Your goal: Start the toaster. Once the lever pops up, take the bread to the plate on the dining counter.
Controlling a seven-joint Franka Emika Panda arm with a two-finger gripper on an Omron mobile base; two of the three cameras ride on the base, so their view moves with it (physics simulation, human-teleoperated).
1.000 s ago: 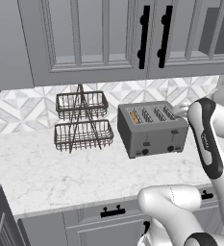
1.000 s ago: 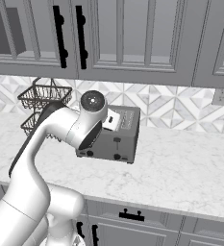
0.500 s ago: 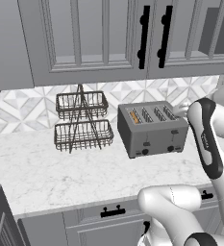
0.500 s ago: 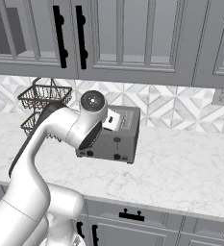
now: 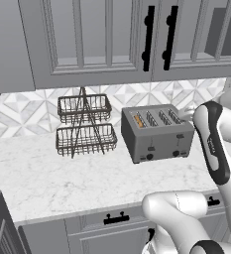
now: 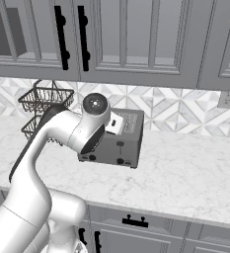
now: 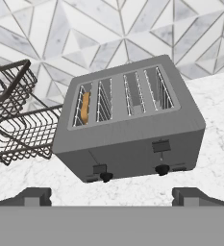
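The gripper (image 7: 111, 194) hovers spread and empty before the toaster (image 7: 128, 122) at mid-counter. The bread (image 7: 85, 107) sits in the slot at 9 o'clock — left lever apparently pressed, so the pop-up, lifting out and plating all remain.

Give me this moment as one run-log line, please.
end effector: open, empty | toaster: started | bread: in end slot nearest wire rack

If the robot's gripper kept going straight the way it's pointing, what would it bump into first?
Probably the boxy grey metal toaster: the open gripper points at its front face with the dark levers, nothing between, though how far off is unclear.
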